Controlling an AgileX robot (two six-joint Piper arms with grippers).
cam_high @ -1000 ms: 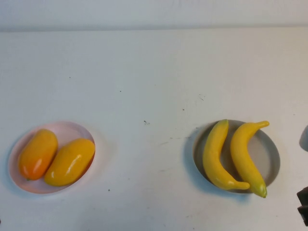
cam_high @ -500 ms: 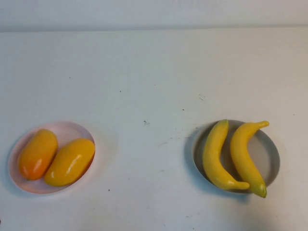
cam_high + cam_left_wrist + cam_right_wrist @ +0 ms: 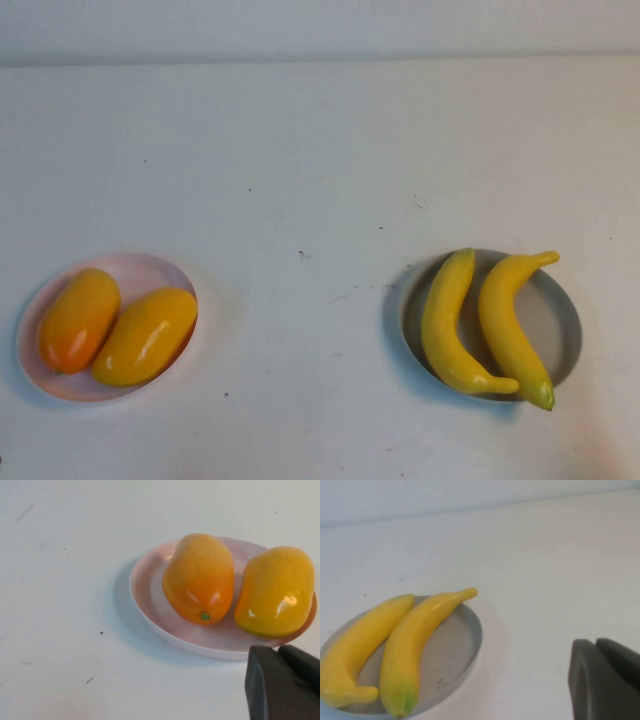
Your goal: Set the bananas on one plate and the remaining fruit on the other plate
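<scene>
Two yellow bananas point(image 3: 455, 325) point(image 3: 510, 325) lie side by side on the grey-blue plate point(image 3: 562, 335) at the right; the same bananas point(image 3: 412, 640) and plate point(image 3: 462, 645) show in the right wrist view. Two plump orange-yellow fruits point(image 3: 78, 318) point(image 3: 147, 335) rest on the pale pink plate point(image 3: 150, 268) at the left, and the fruits point(image 3: 200, 577) point(image 3: 276, 591) and plate point(image 3: 150, 590) appear again in the left wrist view. My left gripper point(image 3: 278, 651) is shut and empty, just short of the pink plate. My right gripper point(image 3: 596, 642) is shut and empty, off to the side of the grey plate.
The white table point(image 3: 320, 170) runs back to a pale wall point(image 3: 320, 25). Neither arm shows in the high view.
The dark tip of the right arm at the high view's right edge has drawn out of sight. The fruit and plates have not moved.
</scene>
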